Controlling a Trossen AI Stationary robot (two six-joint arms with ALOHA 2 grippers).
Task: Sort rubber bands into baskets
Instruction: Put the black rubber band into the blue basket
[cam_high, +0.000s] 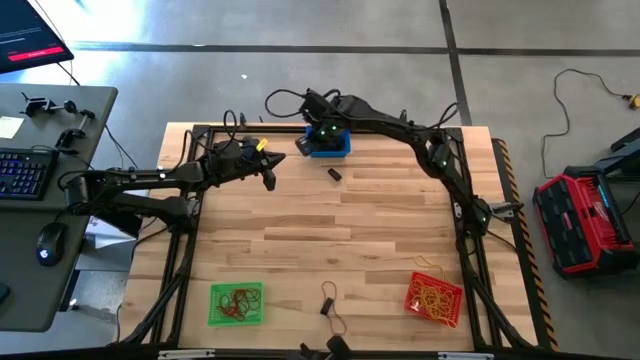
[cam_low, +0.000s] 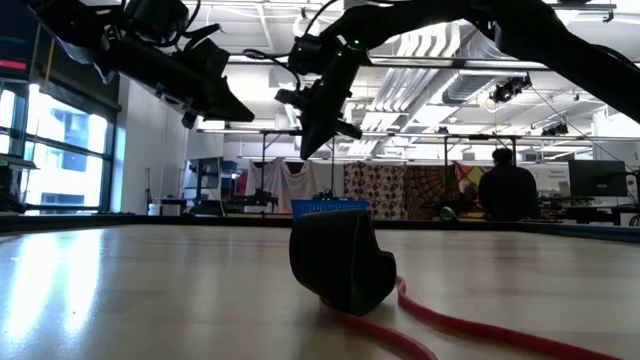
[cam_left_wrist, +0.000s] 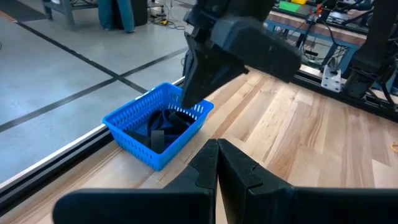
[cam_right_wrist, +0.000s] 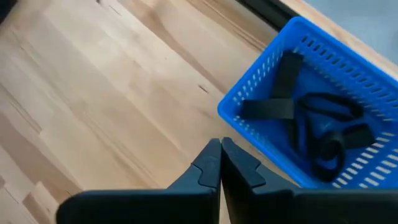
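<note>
High view: three baskets on the table (cam_high: 300, 230): blue basket (cam_high: 330, 146) at the far edge with black bands (cam_right_wrist: 314, 127), green basket (cam_high: 236, 304) with reddish-brown bands (cam_high: 235, 300), red basket (cam_high: 434, 298) with yellow bands (cam_high: 432, 294). One black piece (cam_high: 335, 174) lies near the blue basket, one loose band (cam_high: 328, 305) between the near baskets. Right gripper (cam_high: 322, 128) hovers over the blue basket, fingers pressed together, empty. Left gripper (cam_high: 268, 170), also closed, empty, hangs beside it.

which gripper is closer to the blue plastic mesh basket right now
Right. The right gripper hangs just above the blue plastic mesh basket, fingers shut; the left gripper sits off to its side, also shut.
</note>
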